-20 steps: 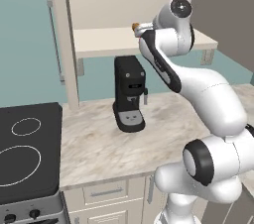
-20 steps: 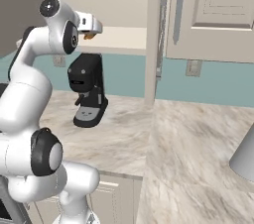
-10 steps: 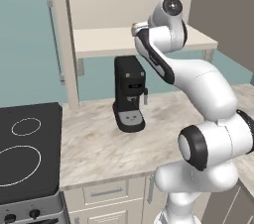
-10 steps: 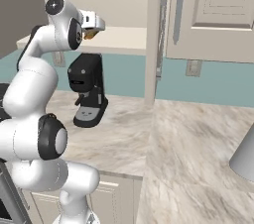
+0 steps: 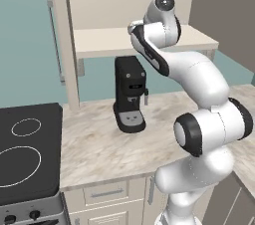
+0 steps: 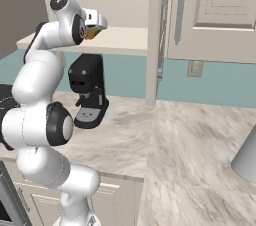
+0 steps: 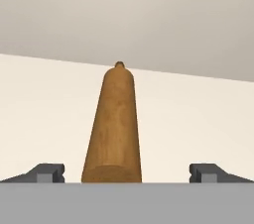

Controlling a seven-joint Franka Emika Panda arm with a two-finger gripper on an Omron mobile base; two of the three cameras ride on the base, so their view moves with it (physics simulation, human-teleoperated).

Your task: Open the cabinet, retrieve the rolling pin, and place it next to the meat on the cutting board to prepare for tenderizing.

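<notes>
I have the end effector (image 7: pixel 127 172) spread wide, one fingertip (image 7: pixel 47 172) on each side of the rolling pin (image 7: pixel 113 129) with bare shelf showing between each tip and the wood, nothing gripped. The rolling pin lies lengthwise away from me on the cabinet (image 6: pixel 125 40) shelf, its far knob pointing at the back wall, with clear shelf on both sides. The right door (image 6: pixel 212 15) stands open beside the cabinet's edge post. Below the cabinet, the coffee machine (image 5: pixel 130 94) sits on the worktop (image 5: pixel 99 144).
</notes>
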